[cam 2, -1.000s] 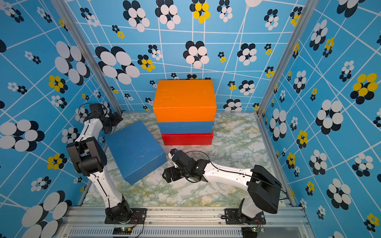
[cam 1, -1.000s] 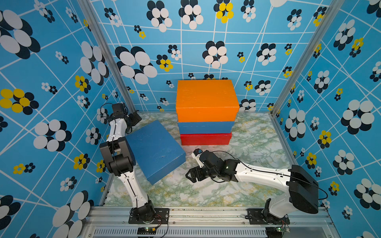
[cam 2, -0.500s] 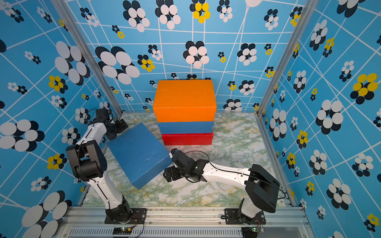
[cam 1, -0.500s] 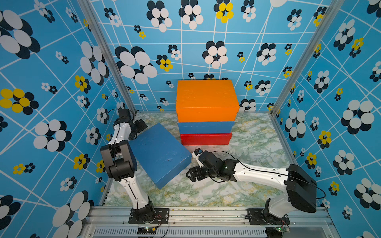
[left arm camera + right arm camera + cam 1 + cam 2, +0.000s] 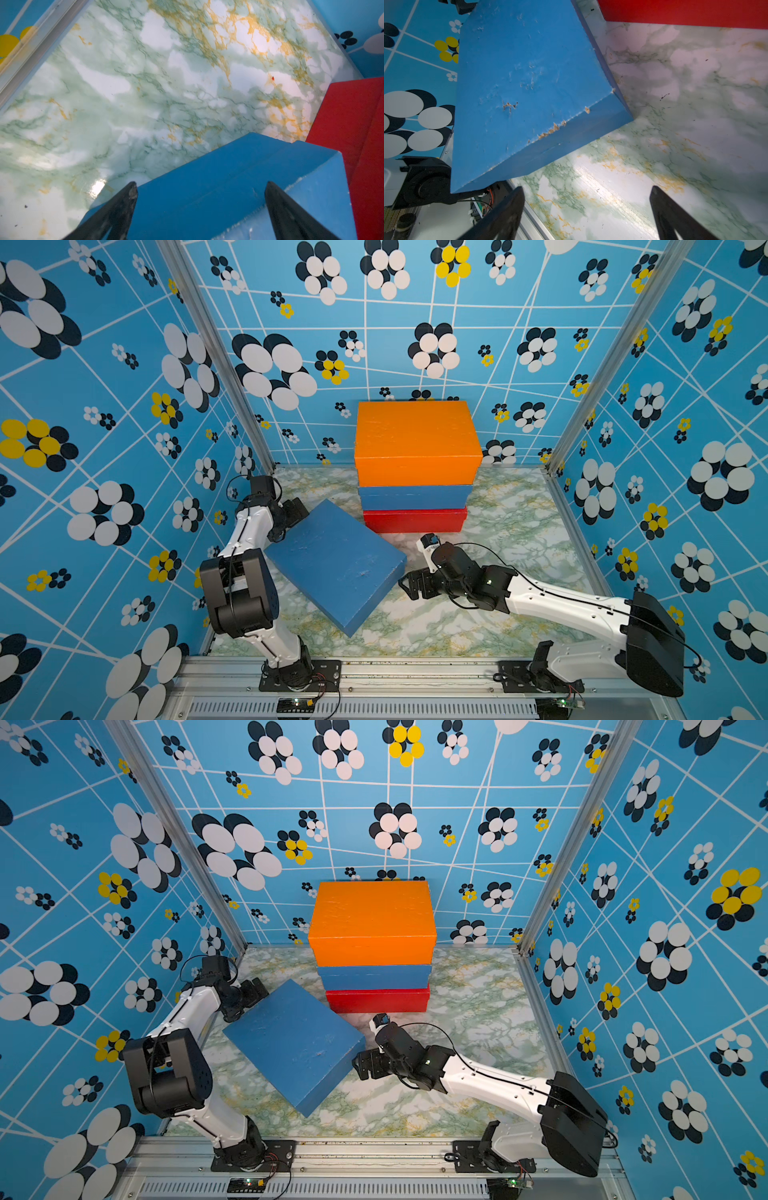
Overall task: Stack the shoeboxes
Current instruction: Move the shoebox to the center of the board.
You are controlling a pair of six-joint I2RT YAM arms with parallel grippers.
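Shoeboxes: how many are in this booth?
4. Three are stacked at the back: orange box on top, blue box in the middle, red box at the bottom. A second blue box lies askew in front. None seems hidden.

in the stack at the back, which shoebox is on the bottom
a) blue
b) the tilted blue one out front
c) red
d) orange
c: in both top views the red shoebox lies lowest, with the stacked blue shoebox on it and the orange shoebox on top.
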